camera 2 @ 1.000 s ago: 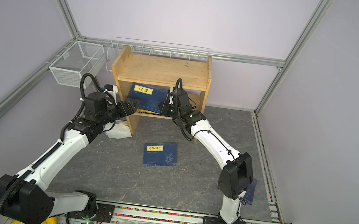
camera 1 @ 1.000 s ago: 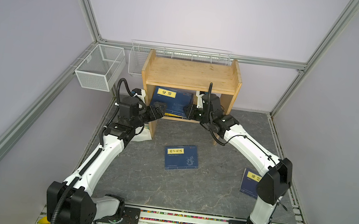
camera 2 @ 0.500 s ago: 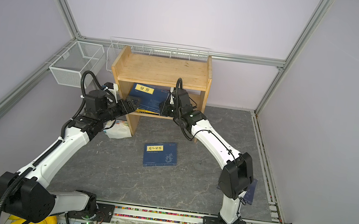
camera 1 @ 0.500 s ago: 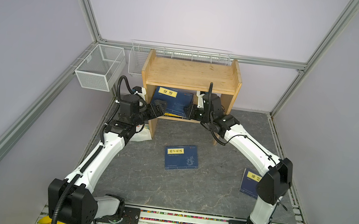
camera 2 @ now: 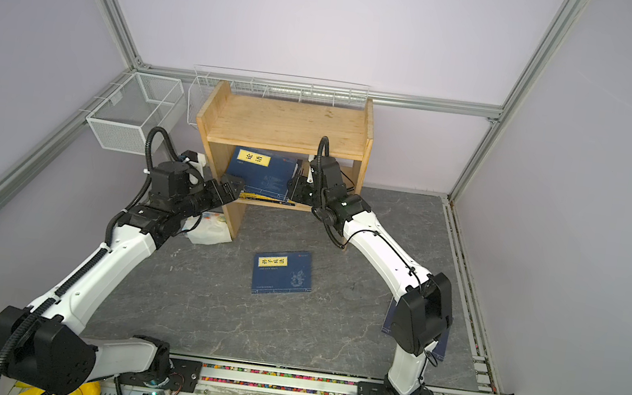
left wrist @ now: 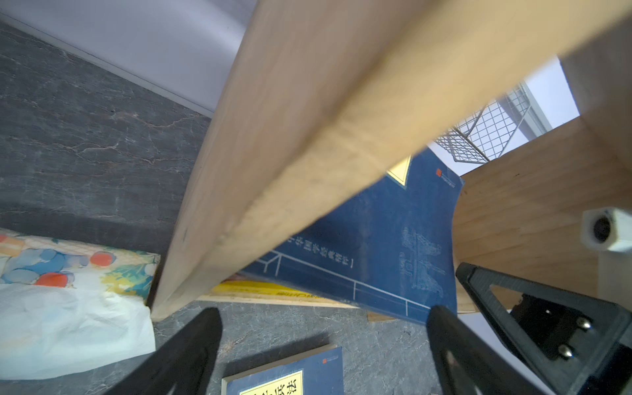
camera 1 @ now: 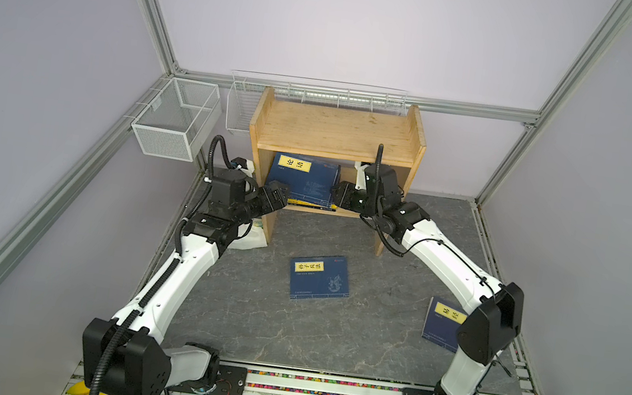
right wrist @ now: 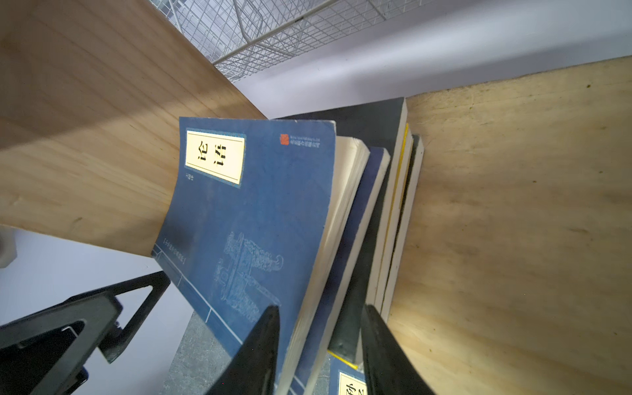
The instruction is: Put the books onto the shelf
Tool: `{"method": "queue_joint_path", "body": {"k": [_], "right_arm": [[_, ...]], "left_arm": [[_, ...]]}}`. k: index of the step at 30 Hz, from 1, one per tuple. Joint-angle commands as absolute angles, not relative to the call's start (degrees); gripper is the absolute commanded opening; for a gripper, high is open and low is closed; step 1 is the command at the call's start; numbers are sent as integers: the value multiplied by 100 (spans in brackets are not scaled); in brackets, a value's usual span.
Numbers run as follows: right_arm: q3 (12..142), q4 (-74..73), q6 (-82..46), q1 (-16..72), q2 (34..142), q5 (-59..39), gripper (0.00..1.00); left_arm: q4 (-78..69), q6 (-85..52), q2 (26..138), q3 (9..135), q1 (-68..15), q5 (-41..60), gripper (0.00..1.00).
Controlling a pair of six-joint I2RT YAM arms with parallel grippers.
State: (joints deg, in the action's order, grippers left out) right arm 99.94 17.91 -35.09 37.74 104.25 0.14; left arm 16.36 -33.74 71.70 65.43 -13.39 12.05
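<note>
Navy book (right wrist: pixel 256 205) leans on shelf (camera 1: pixel 335 134) | right pincer (right wrist: pixel 319 314) widens, releasing | left pincer (left wrist: pixel 323 313) wide, empty | two loose books (camera 1: pixel 319 276) remain on bench (camera 1: pixel 247 315)

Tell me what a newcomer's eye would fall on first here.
The wooden shelf against the back wall draws the eye. A pile topped by a navy blue book sits in its lower compartment, and the left hand and right hand flank that opening. On the grey mat, a second navy book lies flat in the middle, and a third navy book sits partly hidden behind the right arm.
</note>
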Motion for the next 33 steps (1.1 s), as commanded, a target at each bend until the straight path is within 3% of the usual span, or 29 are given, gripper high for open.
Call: {"method": "queue_joint_path", "body": {"k": [1, 33], "right_arm": [[9991, 1467, -3600, 3658, 10310, 84, 43], [10592, 1696, -3775, 3895, 10969, 90, 52]], "left_arm": [[1767, -3232, 6898, 6696, -1301, 991, 95], [1817, -3022, 6618, 6592, -1217, 791, 96]]}}
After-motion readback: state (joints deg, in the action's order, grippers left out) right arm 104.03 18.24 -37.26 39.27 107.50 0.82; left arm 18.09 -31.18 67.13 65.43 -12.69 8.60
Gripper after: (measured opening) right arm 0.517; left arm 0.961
